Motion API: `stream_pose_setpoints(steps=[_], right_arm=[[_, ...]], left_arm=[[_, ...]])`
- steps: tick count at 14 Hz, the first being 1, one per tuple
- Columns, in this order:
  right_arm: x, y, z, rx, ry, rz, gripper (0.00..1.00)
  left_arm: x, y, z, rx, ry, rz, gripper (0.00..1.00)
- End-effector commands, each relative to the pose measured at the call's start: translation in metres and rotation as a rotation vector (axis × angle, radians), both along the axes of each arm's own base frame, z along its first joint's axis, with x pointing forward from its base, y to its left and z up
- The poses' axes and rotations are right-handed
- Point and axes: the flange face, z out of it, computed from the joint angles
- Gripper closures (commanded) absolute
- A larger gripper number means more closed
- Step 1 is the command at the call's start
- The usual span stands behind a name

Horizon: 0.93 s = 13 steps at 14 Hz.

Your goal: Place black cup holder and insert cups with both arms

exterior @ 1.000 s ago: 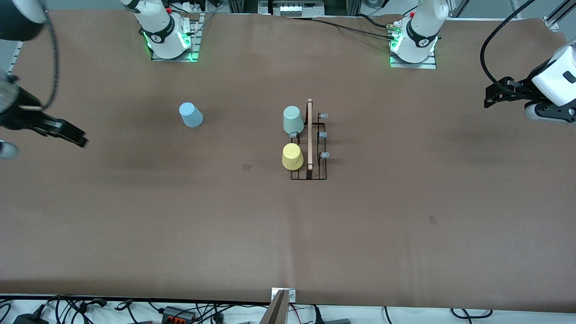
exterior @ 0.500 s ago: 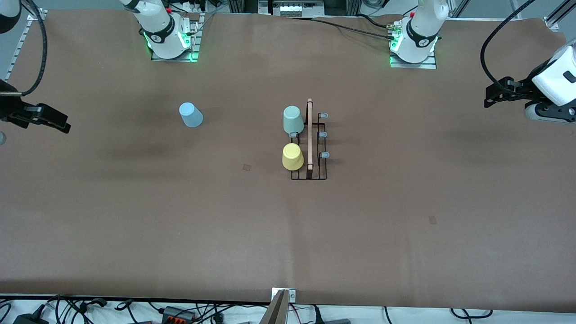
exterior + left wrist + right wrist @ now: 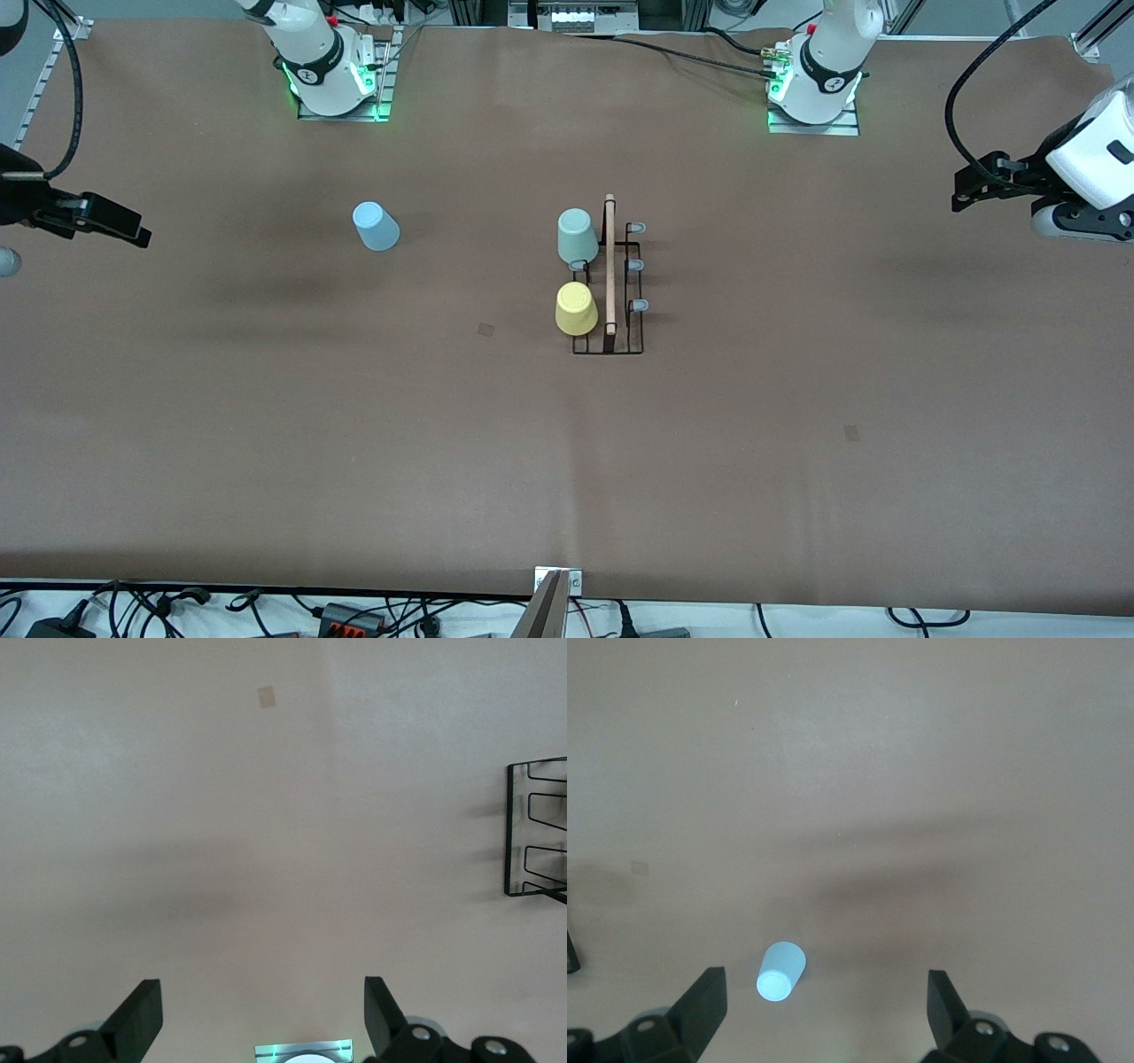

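The brown matte table (image 3: 354, 425) is seen whole only from the front, where the black cup holder (image 3: 620, 341), thin wire with a wooden rod handle (image 3: 609, 266), stands mid-table; the mint cup (image 3: 577, 236) and yellow cup (image 3: 575, 308) are upturned on its pegs, the blue cup (image 3: 376, 226) well apart toward the right arm's end. In the wrist views the left gripper (image 3: 264, 1014) and right gripper (image 3: 827, 1005) are seen spread and empty, raised over the table's ends. A small tan patch (image 3: 267, 696) is picked out there.

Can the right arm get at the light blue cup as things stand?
Probably yes: the right gripper is open and empty, and the light blue cup stands alone on the table with nothing between them.
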Motion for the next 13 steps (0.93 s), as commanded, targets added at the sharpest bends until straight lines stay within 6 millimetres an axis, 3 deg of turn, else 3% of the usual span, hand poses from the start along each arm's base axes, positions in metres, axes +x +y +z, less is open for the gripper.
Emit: stream_pose_setpoints(steps=[1,13], right_arm=[[-0.0130,-0.0042,0.0056,0.007,-0.021,0.010,0.00],[-0.0080,-0.0076,0.0000,0.004,-0.021,0.031,0.00]], left_arm=[[-0.0033,-0.0031,0.0073,0.001,0.008,0.012,0.00],[-0.0023,-0.0015,0.0099,-0.001,0.006,0.015,0.00]])
